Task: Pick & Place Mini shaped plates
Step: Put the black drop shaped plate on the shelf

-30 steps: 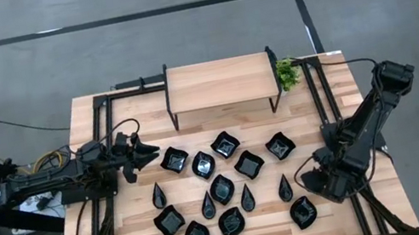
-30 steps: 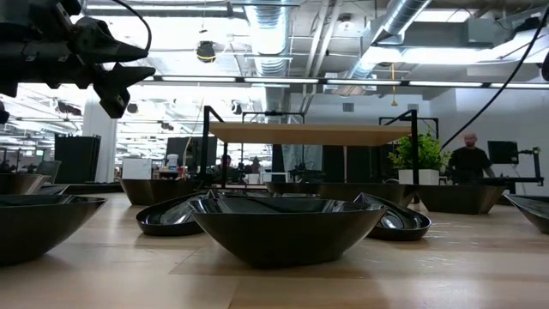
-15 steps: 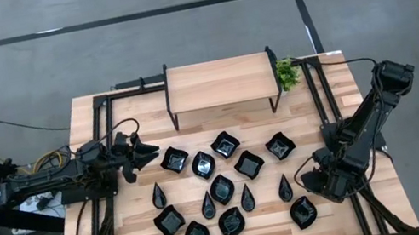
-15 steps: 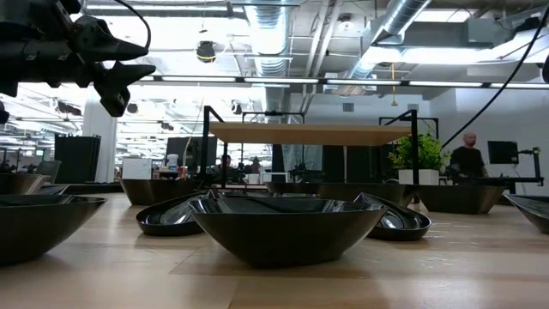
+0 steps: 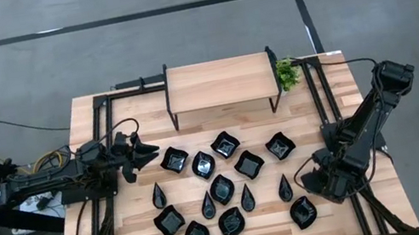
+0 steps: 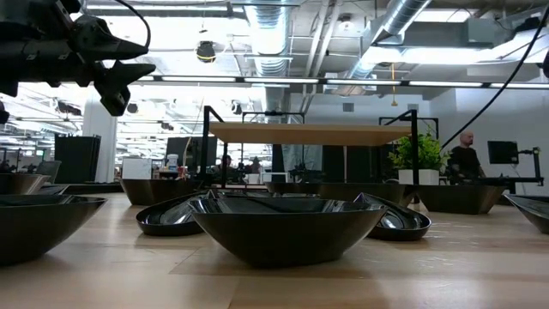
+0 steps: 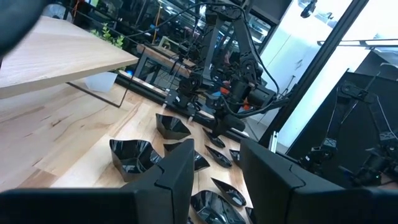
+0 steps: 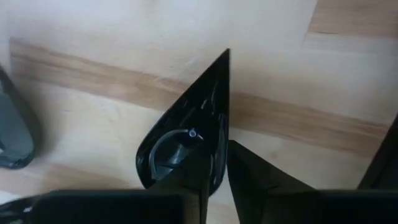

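Several glossy black mini shaped plates (image 5: pixel 222 189) lie on their undersides across the middle of the wooden table (image 5: pixel 133 122); in the low view they show as dark bowls (image 6: pixel 274 225). At the table's right, my right gripper (image 5: pixel 309 179) points down and is shut on a teardrop plate (image 8: pixel 186 134), which the gripper mostly hides in the high view. My left gripper (image 5: pixel 146 152) stands open and level above the table's left part, holding nothing; it also shows in the low view (image 6: pixel 120 73) and the left wrist view (image 7: pixel 217 180). My right gripper comes from above, pointing down, onto one long side of the teardrop plate's rim (image 8: pixel 219 155), about halfway along. One finger (image 8: pixel 186 186) stands inside the hollow and the other (image 8: pixel 261 183) outside, with the rim between them. The plate lies flat on the table.
A wooden shelf on a black frame (image 5: pixel 219 83) stands at the far edge, with a small green plant (image 5: pixel 287 74) at its right. Black rails (image 5: pixel 102 145) run along both table sides. Another dish's edge (image 8: pixel 12 137) lies close to the held plate. A person (image 6: pixel 466 159) is in the room behind.
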Controlling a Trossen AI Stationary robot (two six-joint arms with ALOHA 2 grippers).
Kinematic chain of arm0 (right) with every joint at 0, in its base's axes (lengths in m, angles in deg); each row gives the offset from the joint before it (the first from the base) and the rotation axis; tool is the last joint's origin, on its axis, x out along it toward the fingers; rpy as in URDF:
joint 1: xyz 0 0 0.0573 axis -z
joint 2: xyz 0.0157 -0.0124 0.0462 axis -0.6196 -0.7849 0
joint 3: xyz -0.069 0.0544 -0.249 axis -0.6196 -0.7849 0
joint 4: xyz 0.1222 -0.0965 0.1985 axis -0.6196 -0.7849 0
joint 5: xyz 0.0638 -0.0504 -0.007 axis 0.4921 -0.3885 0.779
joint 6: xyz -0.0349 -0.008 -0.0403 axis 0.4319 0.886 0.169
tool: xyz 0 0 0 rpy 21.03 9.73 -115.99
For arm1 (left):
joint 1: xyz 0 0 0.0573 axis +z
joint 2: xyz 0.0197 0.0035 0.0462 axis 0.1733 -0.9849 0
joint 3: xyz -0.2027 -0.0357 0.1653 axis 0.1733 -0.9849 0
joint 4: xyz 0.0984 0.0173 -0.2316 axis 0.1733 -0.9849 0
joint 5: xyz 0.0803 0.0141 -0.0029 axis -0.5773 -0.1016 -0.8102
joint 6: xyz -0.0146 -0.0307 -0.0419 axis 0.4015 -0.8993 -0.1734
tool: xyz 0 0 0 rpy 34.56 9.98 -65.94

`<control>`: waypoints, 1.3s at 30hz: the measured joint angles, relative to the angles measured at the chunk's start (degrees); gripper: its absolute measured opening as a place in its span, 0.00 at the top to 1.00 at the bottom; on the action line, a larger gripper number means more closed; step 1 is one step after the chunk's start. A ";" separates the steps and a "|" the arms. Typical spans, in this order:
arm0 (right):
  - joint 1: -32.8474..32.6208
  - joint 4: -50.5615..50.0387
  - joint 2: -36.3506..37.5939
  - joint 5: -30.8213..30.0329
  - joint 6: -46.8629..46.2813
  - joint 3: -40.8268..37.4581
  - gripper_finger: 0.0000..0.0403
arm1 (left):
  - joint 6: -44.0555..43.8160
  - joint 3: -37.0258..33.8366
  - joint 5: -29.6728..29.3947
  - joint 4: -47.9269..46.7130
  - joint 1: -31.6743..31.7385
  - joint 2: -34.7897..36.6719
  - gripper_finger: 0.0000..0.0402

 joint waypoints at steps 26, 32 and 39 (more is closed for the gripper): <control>-1.19 -2.99 0.00 -1.88 0.00 1.54 0.70 | 0.00 0.02 0.00 0.48 -0.02 0.01 0.67; -1.03 -0.47 0.00 -1.99 0.00 -0.41 0.74 | 0.00 0.01 -0.01 0.52 0.00 0.00 0.67; -1.03 -0.77 0.00 -1.99 0.26 -0.43 0.85 | 0.15 0.01 -0.01 0.85 -0.01 0.01 0.67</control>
